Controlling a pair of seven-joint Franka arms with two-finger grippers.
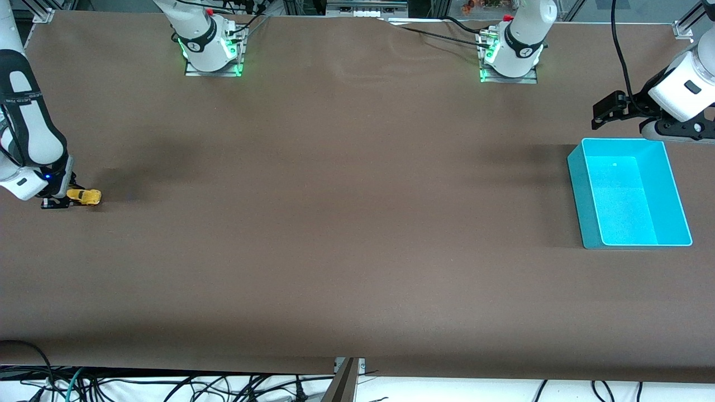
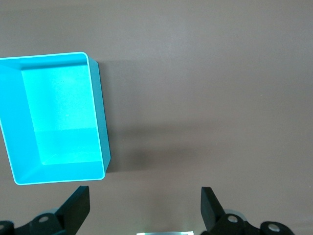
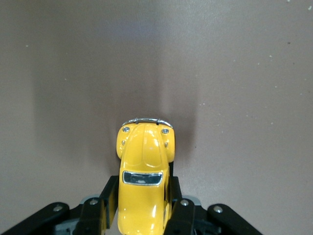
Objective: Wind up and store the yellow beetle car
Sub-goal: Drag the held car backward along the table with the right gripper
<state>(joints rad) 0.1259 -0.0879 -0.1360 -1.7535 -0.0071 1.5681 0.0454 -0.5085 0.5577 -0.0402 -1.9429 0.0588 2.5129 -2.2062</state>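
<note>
Down at the right arm's end of the table (image 1: 335,223), the right tool (image 3: 142,205) clamps the yellow beetle car (image 3: 144,161); its wrist view shows fingers (image 3: 105,200) flanking the body. The left tool (image 2: 145,205) waits agape above the table beside the turquoise bin (image 2: 100,122).

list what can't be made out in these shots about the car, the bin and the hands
- Yellow beetle car: in the right wrist view its rear is cut off by the picture's edge, its sides covered by the right hand shut on it; wheels unseen.
- Same car in the front view: too small to tell whether it touches the table.
- Left hand, open beside the turquoise bin: only fingertips show in its wrist view.
- Bin's underside: hidden in every view.
</note>
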